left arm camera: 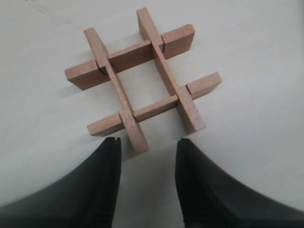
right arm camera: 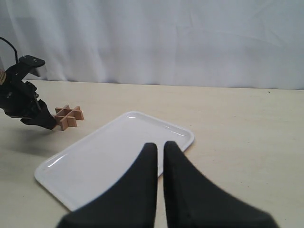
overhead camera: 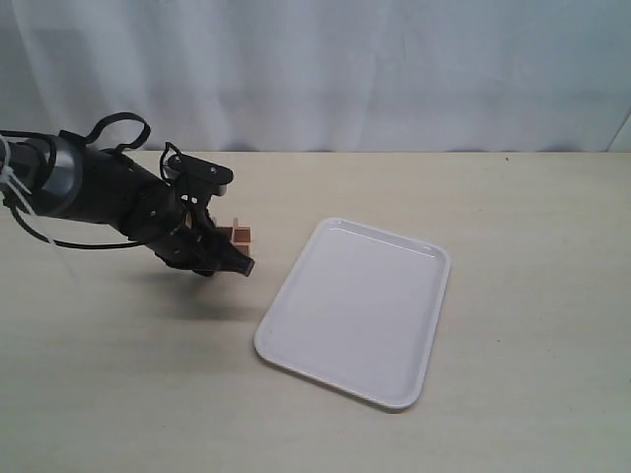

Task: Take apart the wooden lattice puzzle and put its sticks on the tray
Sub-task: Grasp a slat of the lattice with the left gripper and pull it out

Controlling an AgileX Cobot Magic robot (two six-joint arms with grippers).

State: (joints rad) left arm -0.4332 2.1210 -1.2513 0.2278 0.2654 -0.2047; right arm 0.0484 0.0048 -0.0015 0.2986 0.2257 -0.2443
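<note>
Although the left gripper is already low at the wooden lattice puzzle, the task seems to be at its very beginning. The puzzle lies flat on the table, just beside the left edge of the tray but not on it. In the left wrist view all four sticks are locked together, two crossing two, and none of them is pulled out or lifted.

The fingers of the left gripper are spread, and the end of one stick points into the gap between their tips. One tip is very close to this end, but whether it touches the wood cannot be told; nothing is pinched.

The right gripper is in front of the tray, not over it, well apart from the puzzle. Its fingers are almost pressed together, with only a thin slit between them, and they hold nothing.

The white tray carries no stick at all. So, as a judgement, nothing of the work is done: the lattice must first be separated, probably by gripping one stick while the rest is held, and then all four sticks must go onto the tray.
</note>
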